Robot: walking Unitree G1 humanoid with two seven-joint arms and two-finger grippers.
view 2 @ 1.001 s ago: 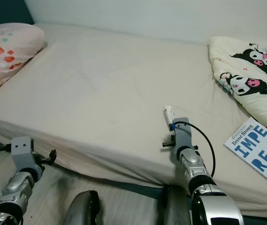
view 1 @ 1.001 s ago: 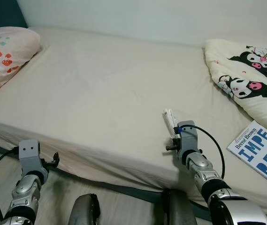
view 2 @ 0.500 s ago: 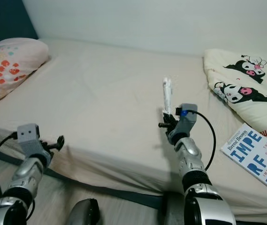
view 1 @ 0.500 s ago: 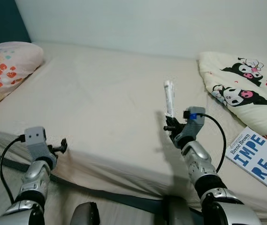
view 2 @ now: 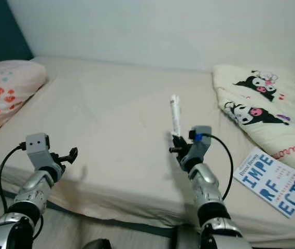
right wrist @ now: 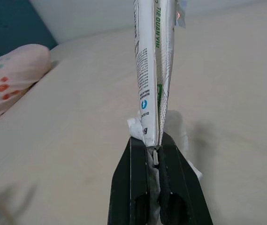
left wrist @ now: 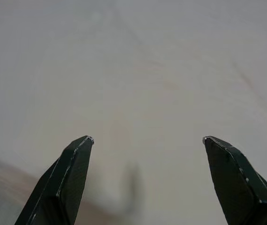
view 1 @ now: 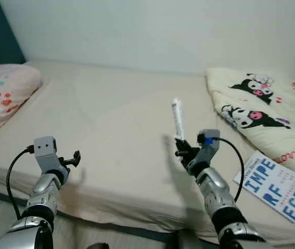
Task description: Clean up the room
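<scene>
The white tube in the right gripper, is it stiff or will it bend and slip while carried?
The tube looks squeezed flat, so probably light and somewhat floppy. It stands upright above the right gripper, pinched only at its bottom end, so it may sway. Its glossy skin could slip.

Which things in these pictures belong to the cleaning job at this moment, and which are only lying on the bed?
In the job:
- white tube, clamped upright in the right gripper
- left gripper, open, nothing in it

Lying about:
- book
- cartoon blanket
- spotted pillow
</scene>
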